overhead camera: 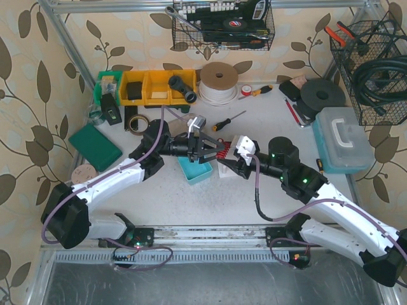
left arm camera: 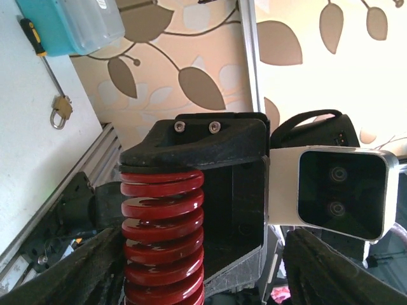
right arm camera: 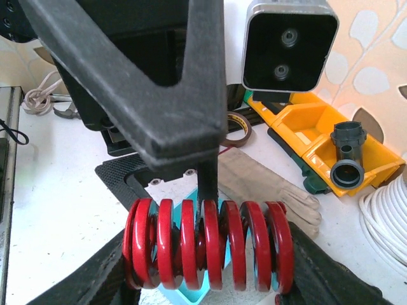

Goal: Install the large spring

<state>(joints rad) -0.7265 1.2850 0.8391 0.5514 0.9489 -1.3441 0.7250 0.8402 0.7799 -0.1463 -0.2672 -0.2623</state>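
One large spring (right arm camera: 206, 244), red and thick-wired, sits mid-frame in the top view, held high over the table beside a blue tray (overhead camera: 191, 173). Right gripper (overhead camera: 226, 157) is clamped on it end to end, one finger on each end coil. Left gripper (overhead camera: 207, 148) faces it with fingers (right arm camera: 191, 95) spread wide, one crossing the middle coils; can't tell if it touches. Expect it to be heavy and very stiff, with slick painted coils. Held axially it could kick out sideways, so you'd best grip square across the middle coils.
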